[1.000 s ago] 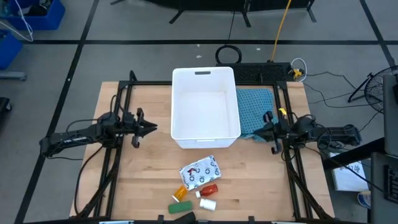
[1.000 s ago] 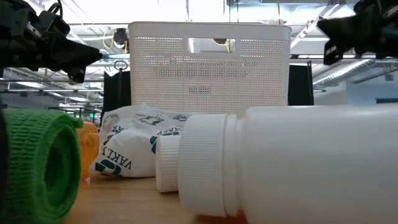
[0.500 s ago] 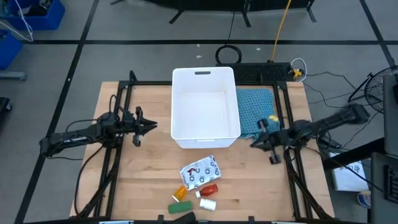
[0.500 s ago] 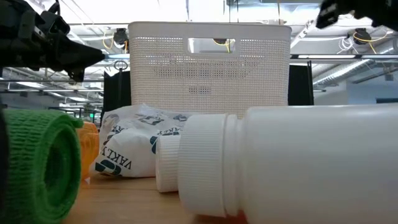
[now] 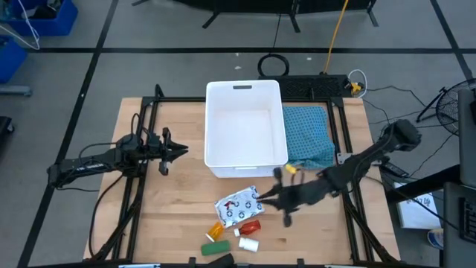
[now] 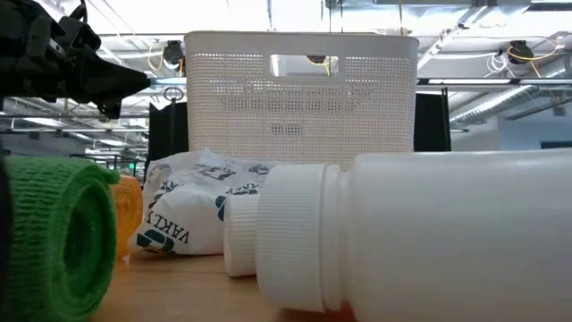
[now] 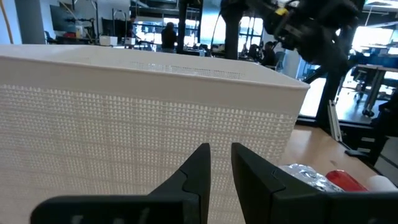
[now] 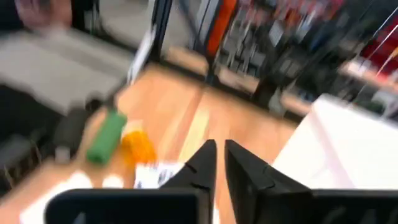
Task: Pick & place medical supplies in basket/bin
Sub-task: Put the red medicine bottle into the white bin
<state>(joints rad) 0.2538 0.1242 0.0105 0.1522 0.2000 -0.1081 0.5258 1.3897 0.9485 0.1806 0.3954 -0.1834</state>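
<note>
One white tub (image 5: 246, 132) stands on the counter (image 5: 178, 201), with one teal cloth (image 5: 308, 134) beside it. One printed white pouch (image 5: 240, 205) lies in front of the tub. Three small bottles lie near it: one orange (image 5: 216, 231), one red (image 5: 251, 225), one white (image 5: 248, 243). There is one green roll (image 5: 217, 248) and one dark block (image 5: 225, 260). Two arms reach in.
</note>
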